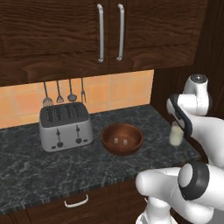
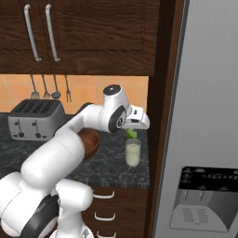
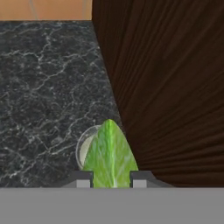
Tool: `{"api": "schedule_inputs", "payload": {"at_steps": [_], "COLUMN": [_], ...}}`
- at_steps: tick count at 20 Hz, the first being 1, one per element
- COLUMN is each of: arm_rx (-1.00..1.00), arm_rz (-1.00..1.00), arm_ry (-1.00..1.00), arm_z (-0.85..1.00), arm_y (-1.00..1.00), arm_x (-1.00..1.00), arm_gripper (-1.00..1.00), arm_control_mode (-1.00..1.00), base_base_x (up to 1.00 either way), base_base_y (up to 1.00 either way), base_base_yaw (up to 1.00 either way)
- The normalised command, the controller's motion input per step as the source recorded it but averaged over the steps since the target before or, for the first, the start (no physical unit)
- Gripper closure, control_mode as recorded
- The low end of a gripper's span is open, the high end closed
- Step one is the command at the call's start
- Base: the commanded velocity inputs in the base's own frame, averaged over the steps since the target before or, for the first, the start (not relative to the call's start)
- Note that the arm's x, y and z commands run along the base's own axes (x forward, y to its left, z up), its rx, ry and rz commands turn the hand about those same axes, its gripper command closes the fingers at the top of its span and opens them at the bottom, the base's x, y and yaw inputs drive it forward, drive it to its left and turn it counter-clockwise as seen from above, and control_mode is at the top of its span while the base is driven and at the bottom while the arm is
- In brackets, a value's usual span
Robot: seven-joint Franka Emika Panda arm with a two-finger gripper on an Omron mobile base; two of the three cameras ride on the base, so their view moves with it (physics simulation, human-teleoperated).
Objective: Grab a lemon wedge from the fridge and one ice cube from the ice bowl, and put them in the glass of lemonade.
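My gripper (image 2: 131,132) is shut on the lemon wedge (image 2: 132,134), a small yellow-green slice, and hangs just above the glass of lemonade (image 2: 133,153) at the counter's right end. Looking down from the hand, the lemon wedge (image 3: 109,157) sits between my fingertips (image 3: 83,179), and the glass's rim (image 3: 84,146) shows right beneath it. The glass (image 1: 176,135) is partly covered by my arm in the left base view. Left of the glass stands the wooden ice bowl (image 1: 122,138) with two ice cubes (image 1: 116,140) in it. The grey fridge (image 2: 209,116) fills the right side, door closed.
A silver toaster (image 1: 65,127) stands left of the bowl on the dark marble counter (image 1: 52,170). A dark wooden side panel (image 3: 166,87) rises close to the right of the glass. Upper cabinets (image 1: 109,30) hang overhead, with utensils (image 1: 63,94) on the tiled wall.
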Motion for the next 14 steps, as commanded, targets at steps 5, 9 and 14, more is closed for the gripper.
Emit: {"api": "schedule_inputs", "payload": {"at_steps": [5, 9, 14], "arm_rx": [0.01, 0.00, 0.00], "arm_rz": [0.00, 0.00, 0.00], "arm_ry": [0.00, 0.00, 0.00], "arm_z": [-0.41, -0.05, 0.00], "arm_y": [0.00, 0.00, -0.03], "arm_x": [0.07, 0.18, 0.23], "arm_gripper": [1.00, 1.00, 1.00], "arm_control_mode": [-1.00, -1.00, -1.00], "base_base_x": [0.00, 0.00, 0.00], "base_base_y": [0.00, 0.00, 0.00], "base_base_yaw": [0.00, 0.00, 0.00]}}
